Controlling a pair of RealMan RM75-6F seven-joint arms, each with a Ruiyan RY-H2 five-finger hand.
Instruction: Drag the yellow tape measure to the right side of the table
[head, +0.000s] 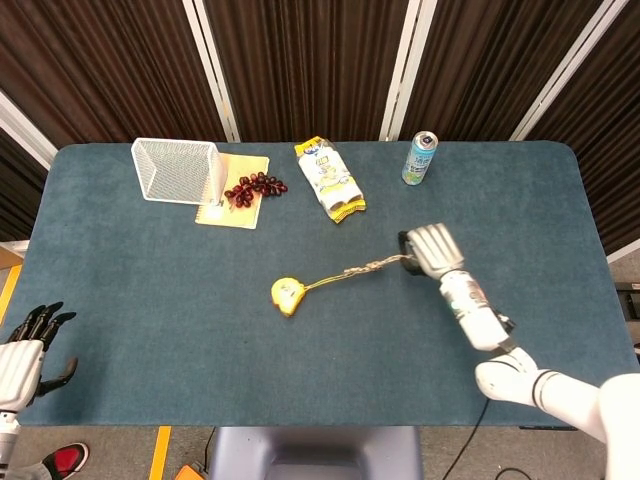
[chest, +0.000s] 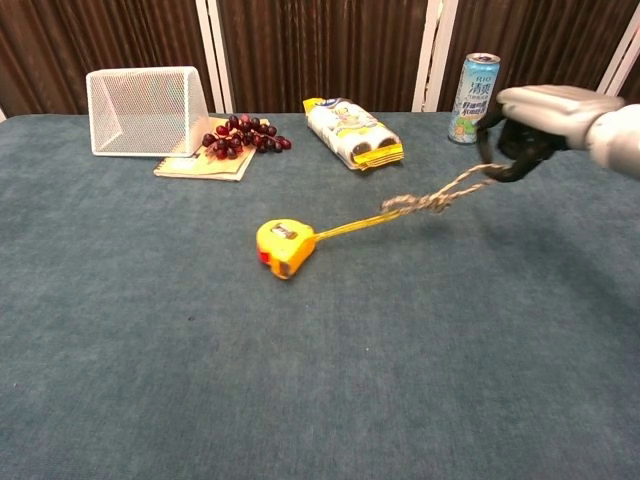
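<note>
The right hand (chest: 545, 118) has its fingers (chest: 520, 150) curled round the cord (chest: 432, 201), the tape measure (chest: 284, 246) sits mid-counter, so roughly half the drag rightward looks left to do.

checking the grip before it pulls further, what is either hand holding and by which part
The right hand grips the far end of the rope tied to the yellow tape measure, not its case. The left hand holds nothing.

Bright even light, soft shadows, sharp
</note>
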